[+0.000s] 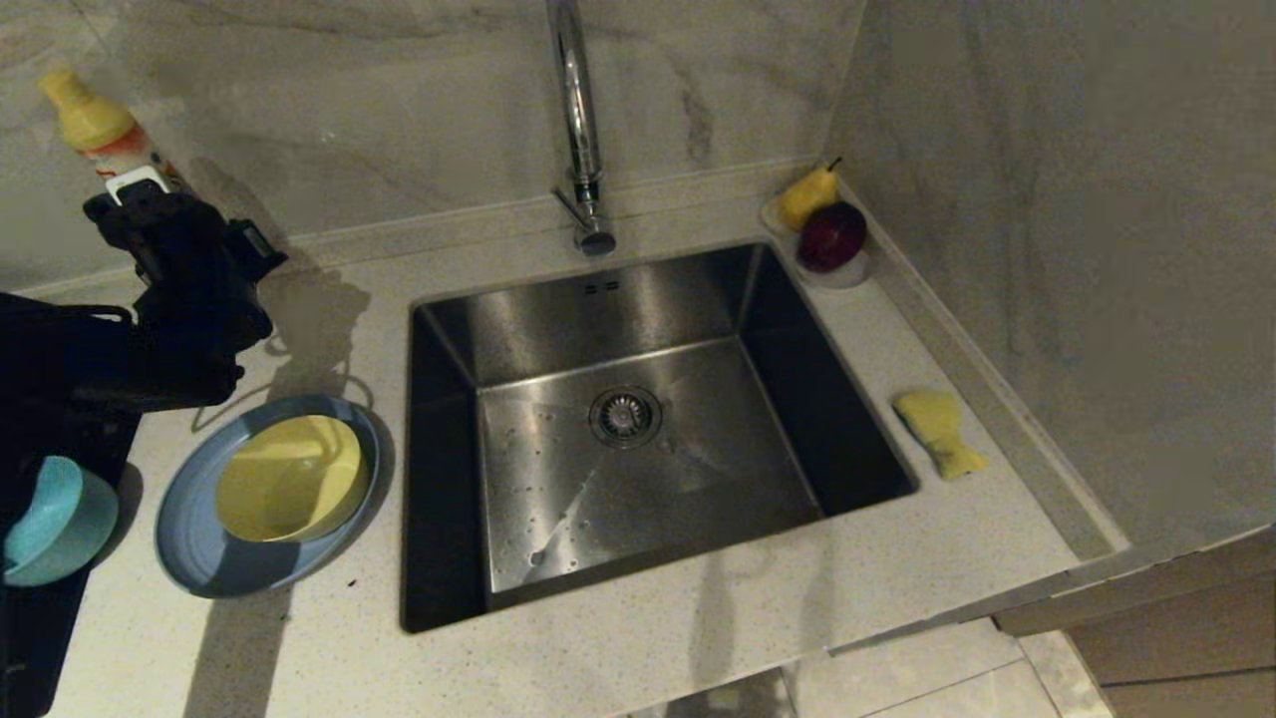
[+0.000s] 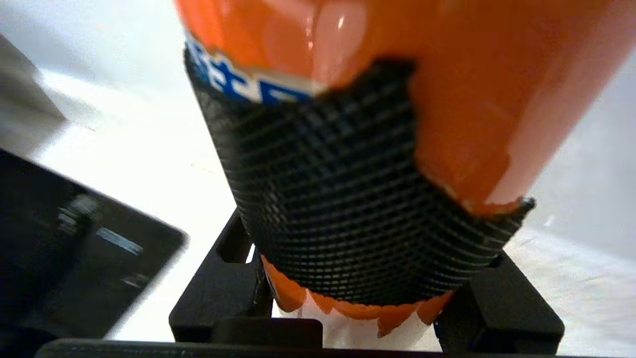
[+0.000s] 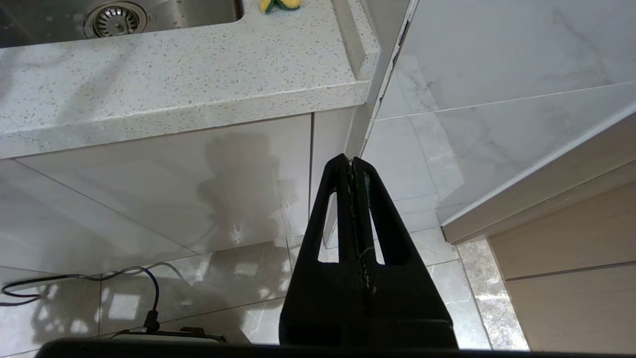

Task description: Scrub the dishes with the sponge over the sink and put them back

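Observation:
A slate-blue plate (image 1: 194,558) lies on the counter left of the sink (image 1: 698,289), with a pale-yellow bowl (image 1: 289,479) in it. A teal bowl (image 1: 55,524) sits tilted at the far left. The yellow sponge (image 1: 939,431) rests on the counter right of the sink, and its edge also shows in the right wrist view (image 3: 279,5). My left gripper (image 1: 140,204) is at the back left, shut on an orange bottle (image 2: 447,99) with a yellow cap (image 1: 85,115). A finger sits on each side of the bottle's black mesh sleeve (image 2: 338,199). My right gripper (image 3: 352,161) hangs shut and empty in front of the counter edge, higher than the counter top.
A chrome tap (image 1: 578,120) rises behind the sink. A white dish with a yellow pear (image 1: 807,194) and a dark red fruit (image 1: 832,236) stands in the back right corner. A black panel (image 1: 40,618) lies at the far left. A marble wall closes the right side.

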